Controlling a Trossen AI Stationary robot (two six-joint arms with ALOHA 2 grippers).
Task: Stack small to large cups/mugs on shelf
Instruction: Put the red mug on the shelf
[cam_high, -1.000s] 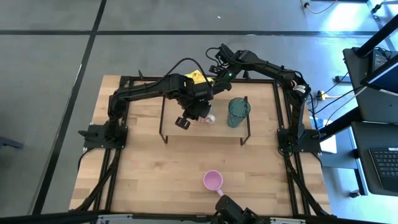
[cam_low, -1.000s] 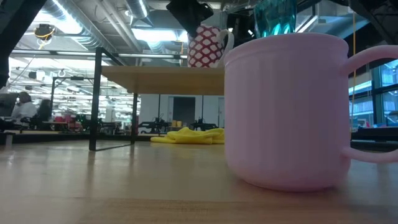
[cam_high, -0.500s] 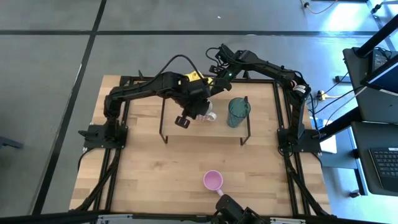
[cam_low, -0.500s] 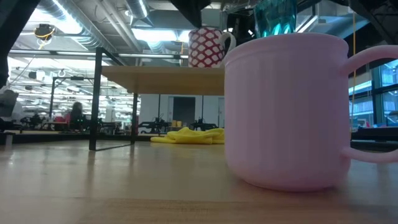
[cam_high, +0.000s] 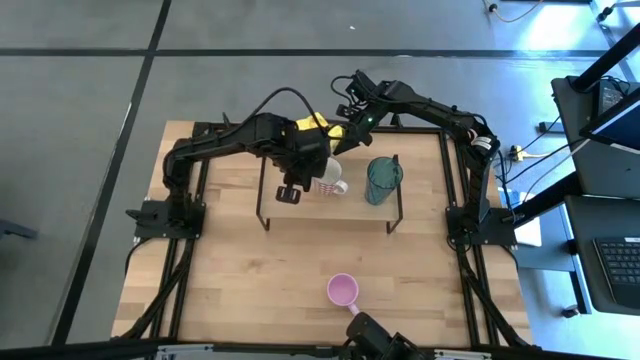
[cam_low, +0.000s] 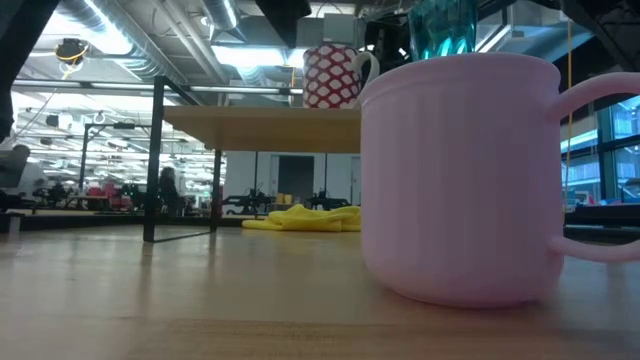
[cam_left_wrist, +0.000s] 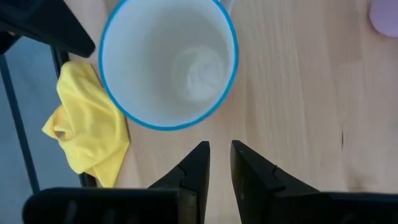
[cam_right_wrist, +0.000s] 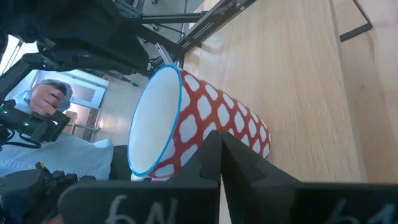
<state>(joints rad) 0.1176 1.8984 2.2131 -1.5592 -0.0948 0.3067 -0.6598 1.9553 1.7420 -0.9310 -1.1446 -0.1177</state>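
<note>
A white mug with a red pattern and a blue rim (cam_high: 330, 180) (cam_low: 335, 75) stands upright on its base on the wooden shelf (cam_high: 340, 212). The teal cup (cam_high: 381, 180) stands to its right. The pink mug (cam_high: 343, 291) (cam_low: 460, 180) sits on the table near the front edge. My left gripper (cam_left_wrist: 220, 155) (cam_high: 308, 172) hangs above the shelf just left of the patterned mug (cam_left_wrist: 168, 62). It points down, narrowly open, with nothing between its fingers. My right gripper (cam_right_wrist: 221, 146) (cam_high: 340, 140) is shut behind the shelf's far edge, pointing at the patterned mug (cam_right_wrist: 205, 124) and apart from it.
A yellow cloth (cam_high: 316, 124) (cam_left_wrist: 87, 130) lies on the table behind the shelf, under the two arms. The shelf's thin dark legs (cam_low: 156, 160) stand at its corners. Bare shelf board lies left of the patterned mug. A person (cam_right_wrist: 46, 99) shows beyond the table.
My left gripper has risen off the patterned mug and gone toward the table's left edge, rolling at the wrist. The mug, partly hidden under the gripper a second ago, now stands upright on the shelf in full view.
</note>
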